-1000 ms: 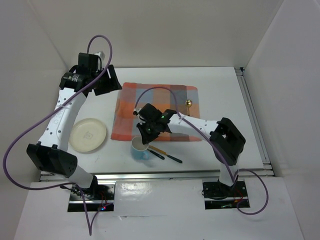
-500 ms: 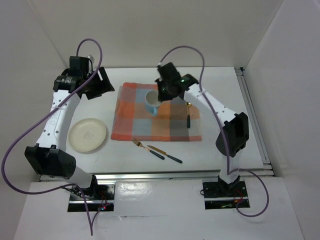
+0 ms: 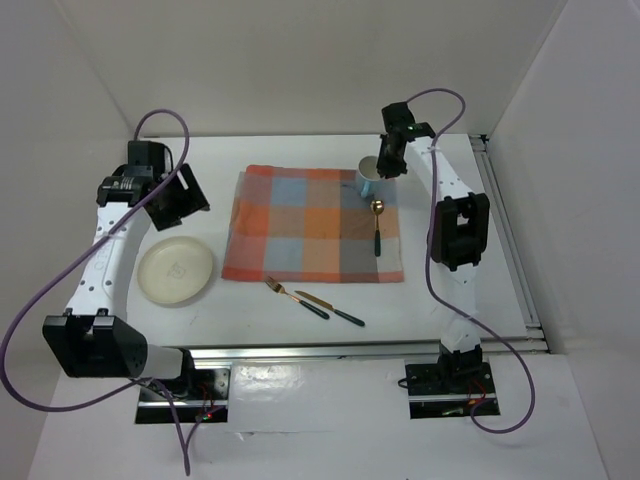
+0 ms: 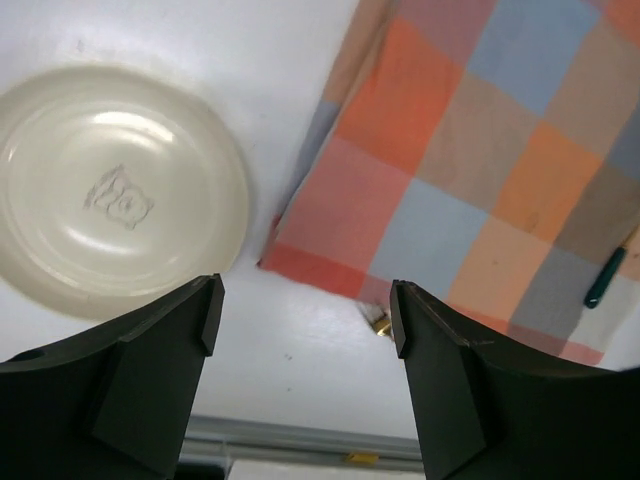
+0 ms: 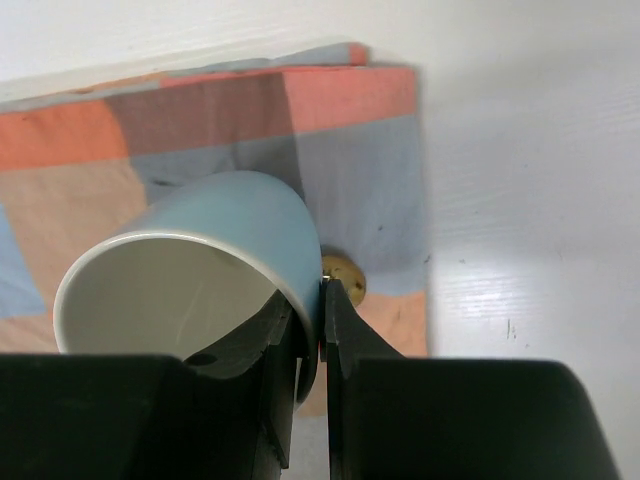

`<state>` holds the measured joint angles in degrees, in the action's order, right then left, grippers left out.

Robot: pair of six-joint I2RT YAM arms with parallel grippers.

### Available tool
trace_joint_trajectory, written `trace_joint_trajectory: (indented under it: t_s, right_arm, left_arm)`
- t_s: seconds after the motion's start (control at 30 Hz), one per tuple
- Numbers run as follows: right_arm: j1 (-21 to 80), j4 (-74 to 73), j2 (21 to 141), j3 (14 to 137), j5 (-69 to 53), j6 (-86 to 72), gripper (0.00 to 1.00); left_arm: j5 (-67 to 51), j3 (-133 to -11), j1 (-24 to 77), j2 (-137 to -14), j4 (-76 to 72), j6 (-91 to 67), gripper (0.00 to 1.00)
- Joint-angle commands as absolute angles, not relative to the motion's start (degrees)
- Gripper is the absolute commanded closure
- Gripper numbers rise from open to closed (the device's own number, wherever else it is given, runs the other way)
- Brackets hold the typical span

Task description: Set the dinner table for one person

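My right gripper [image 3: 383, 168] is shut on the rim of a light blue cup [image 3: 369, 177], one finger inside and one outside, and holds it over the far right corner of the checked mat [image 3: 310, 225]. In the right wrist view the cup [image 5: 205, 255] hangs tilted above the mat [image 5: 130, 150]. A gold spoon with a dark handle [image 3: 377, 226] lies on the mat's right side. A cream plate [image 3: 176, 269] sits on the white dinner table [image 3: 280, 305] left of the mat. My left gripper [image 3: 178, 195] is open and empty above the table near the plate [image 4: 110, 190].
A gold fork [image 3: 296, 297] and a gold knife [image 3: 330, 310], both with dark handles, lie on the table in front of the mat. White walls close in the back and sides. A metal rail runs along the table's right edge [image 3: 505, 235].
My right arm lifted the cup from the table's front, carried it across the mat to the far right corner. The fork came fully into view. My left gripper drifted slightly left and nearer.
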<state>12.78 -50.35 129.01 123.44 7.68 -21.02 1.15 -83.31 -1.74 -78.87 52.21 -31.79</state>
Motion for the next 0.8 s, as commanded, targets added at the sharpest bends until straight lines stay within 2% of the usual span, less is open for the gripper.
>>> trace_joint_trajectory:
  t_s: [0.0, 0.2, 0.3, 0.33, 0.37, 0.47, 0.57, 0.6, 0.67, 0.7, 0.77]
  right_arm:
    - [11.9, -48.1, 128.8, 129.9, 5.4, -22.2, 1.0]
    - [9.8, -44.1, 131.3, 128.5, 3.9, -21.1, 1.0]
    - [9.3, -44.1, 133.4, 131.1, 3.3, -20.6, 1.0]
    - [9.3, -44.7, 134.7, 131.7, 3.3, -20.6, 1.0]
    - [9.3, -44.7, 134.7, 131.7, 3.3, -20.6, 1.0]
    - [9.3, -44.7, 136.0, 131.7, 2.6, -20.6, 1.0]
    - [9.3, -43.1, 136.1, 130.4, 1.4, -20.6, 0.83]
    - [9.3, -42.5, 135.4, 130.4, 0.4, -20.6, 0.7]
    - [9.3, -41.6, 134.8, 129.6, -2.1, -20.0, 0.54]
    - [9.3, -41.1, 134.8, 129.6, -2.8, -20.0, 0.4]
    - [9.3, -41.0, 134.3, 129.6, -4.0, -20.0, 0.26]
  left_arm:
    - [-0.5, -76.7, -4.5, -76.7, 53.7, -32.3, 0.15]
    - [-5.6, -64.5, -10.4, -73.7, 51.6, -34.3, 0.12]
    - [-5.6, -63.1, -12.0, -72.9, 51.6, -35.4, 0.09]
    - [-5.6, -63.1, -13.2, -72.9, 51.6, -35.4, 0.02]
    - [-5.6, -63.1, -13.8, -72.9, 52.3, -34.8, 0.0]
    - [-6.2, -64.2, -16.3, -72.9, 53.0, -34.2, 0.0]
    - [-7.7, -63.7, -17.6, -72.9, 53.0, -34.2, 0.0]
    - [-7.7, -63.7, -18.1, -72.9, 53.0, -34.2, 0.0]
    - [-7.7, -63.1, -18.9, -72.9, 53.0, -34.9, 0.0]
    - [-7.7, -62.6, -18.9, -72.9, 53.0, -35.4, 0.0]
    - [-7.0, -61.9, -20.4, -71.7, 53.5, -36.9, 0.0]
